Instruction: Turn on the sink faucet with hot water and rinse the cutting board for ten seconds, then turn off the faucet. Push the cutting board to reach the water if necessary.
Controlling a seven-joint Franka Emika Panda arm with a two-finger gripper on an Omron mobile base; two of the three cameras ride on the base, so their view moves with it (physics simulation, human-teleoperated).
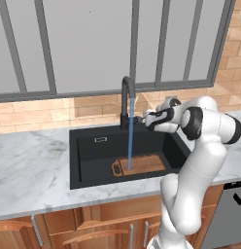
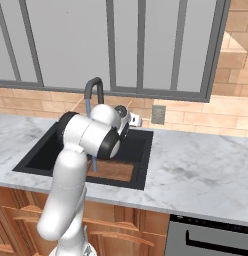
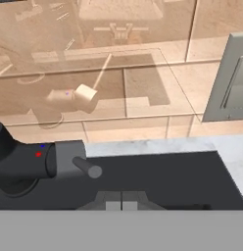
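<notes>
Now gripper [image 1: 140, 118] closed, empty, beside faucet [image 1: 125, 99] lever [image 3: 87, 167].

The light is bright and even, with no lamp to be seen; the marble counter [image 1: 30, 170] looks pale and clean; the sink [image 1: 93, 160] is very dark inside, so its corners are hard to make out; shadows are soft and faint; the brick wall [image 3: 143, 83] in the hand view is shiny and mirrors pale shapes like glass; all three pictures look a bit soft and grainy, with fuzzy edges; straight lines stay straight at the sides
</notes>
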